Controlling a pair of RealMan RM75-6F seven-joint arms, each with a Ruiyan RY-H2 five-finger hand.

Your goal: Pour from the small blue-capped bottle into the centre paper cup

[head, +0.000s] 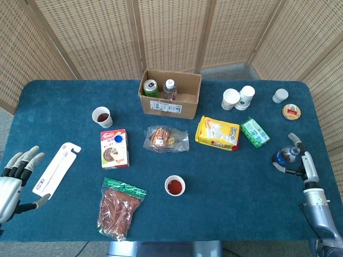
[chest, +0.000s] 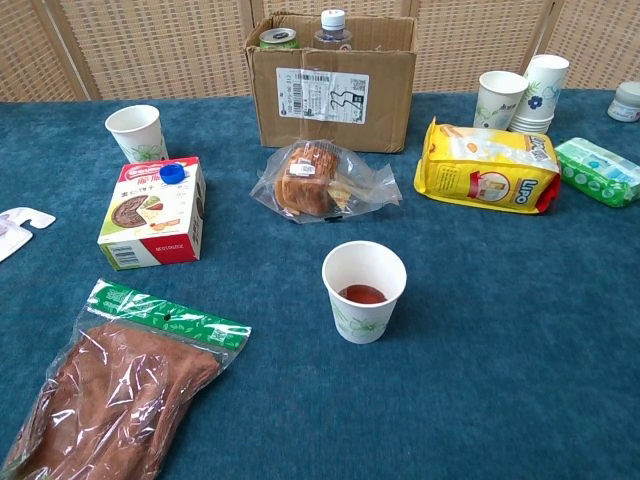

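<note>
The small bottle (head: 282,157), with dark blue contents and a clear top, is near the table's right edge. My right hand (head: 298,159) has its fingers spread open around it, not holding it. A blue cap (head: 118,138) lies on the snack box (head: 113,149), also seen in the chest view as the blue cap (chest: 172,172). The centre paper cup (head: 174,186) stands upright with red liquid in it; the chest view shows this cup (chest: 364,291) in mid-table. My left hand (head: 13,179) rests open at the front left corner, holding nothing. Neither hand shows in the chest view.
A cardboard box (head: 170,93) at the back holds a can and a bottle. Around the cup lie a bag of brown cloth, a bread bag (head: 165,138), a yellow packet (head: 217,132), a green pack (head: 254,132), a toothbrush pack (head: 56,167) and another filled cup (head: 102,116).
</note>
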